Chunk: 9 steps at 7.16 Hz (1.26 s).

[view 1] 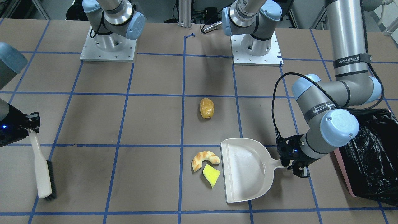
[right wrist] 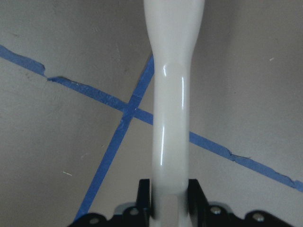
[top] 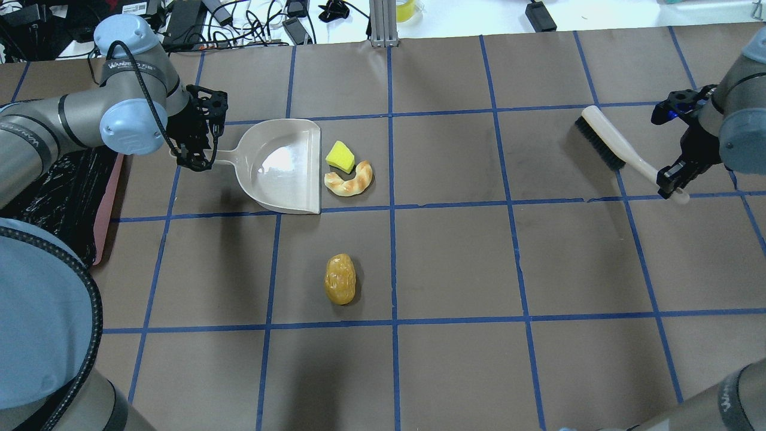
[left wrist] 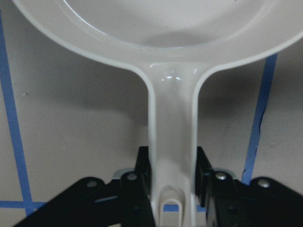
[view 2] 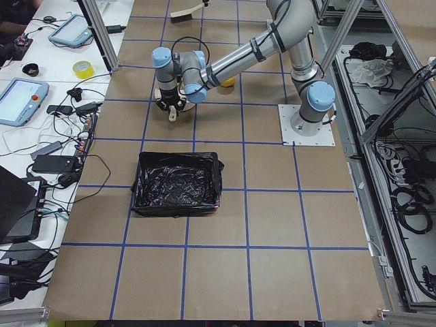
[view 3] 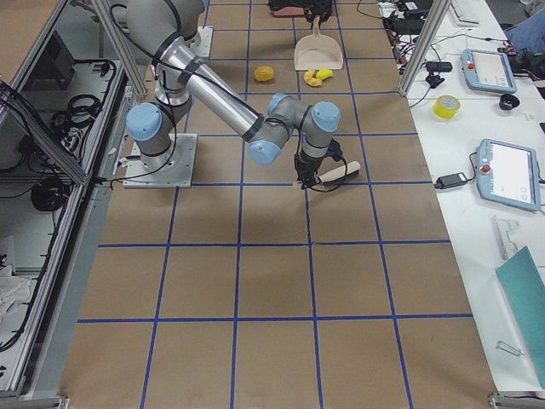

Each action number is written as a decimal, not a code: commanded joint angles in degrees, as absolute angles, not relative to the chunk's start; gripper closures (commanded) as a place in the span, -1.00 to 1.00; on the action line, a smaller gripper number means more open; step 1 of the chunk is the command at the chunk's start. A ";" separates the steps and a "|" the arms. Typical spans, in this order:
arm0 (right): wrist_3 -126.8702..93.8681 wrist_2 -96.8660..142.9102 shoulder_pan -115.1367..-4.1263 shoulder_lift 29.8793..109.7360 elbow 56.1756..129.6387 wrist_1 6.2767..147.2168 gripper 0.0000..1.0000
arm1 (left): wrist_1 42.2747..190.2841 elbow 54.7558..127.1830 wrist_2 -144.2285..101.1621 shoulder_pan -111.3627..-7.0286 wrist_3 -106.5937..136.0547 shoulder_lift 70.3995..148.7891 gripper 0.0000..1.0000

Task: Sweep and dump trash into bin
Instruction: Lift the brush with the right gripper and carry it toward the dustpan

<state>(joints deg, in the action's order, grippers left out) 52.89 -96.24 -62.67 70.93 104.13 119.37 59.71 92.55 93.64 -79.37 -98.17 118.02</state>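
Observation:
My left gripper (top: 197,157) is shut on the handle of the cream dustpan (top: 281,167), which lies flat on the table; the grip shows in the left wrist view (left wrist: 171,189). The tan croissant (top: 350,179) and the yellow wedge (top: 340,157) lie just off the pan's open edge. The golden-brown roll (top: 340,278) lies alone nearer the robot. My right gripper (top: 673,182) is closing on the handle of a cream brush (top: 604,143) with black bristles, far to the right. The pink bin (view 1: 370,155) with its black bag stands behind the left arm.
The table (top: 479,269) is brown with a blue tape grid. The two arm bases (view 1: 108,43) stand at the robot's side. Cables and gear lie beyond the far edge (top: 239,18).

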 commanded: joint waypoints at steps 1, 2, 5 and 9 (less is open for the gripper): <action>52.91 -96.24 -62.93 71.37 104.06 119.44 0.99 | 59.68 92.55 93.60 -79.37 -98.17 117.95 0.71; 52.91 -96.15 -63.10 71.72 103.71 118.83 1.00 | 59.68 92.55 93.60 -79.37 -98.17 117.86 0.71; 45.74 -92.56 -65.12 76.88 103.62 112.18 1.00 | 59.76 92.72 93.60 -79.28 -98.52 117.42 0.76; 27.66 -89.39 -73.45 80.59 103.54 107.51 1.00 | 59.68 93.43 93.78 -79.36 -98.61 117.42 0.83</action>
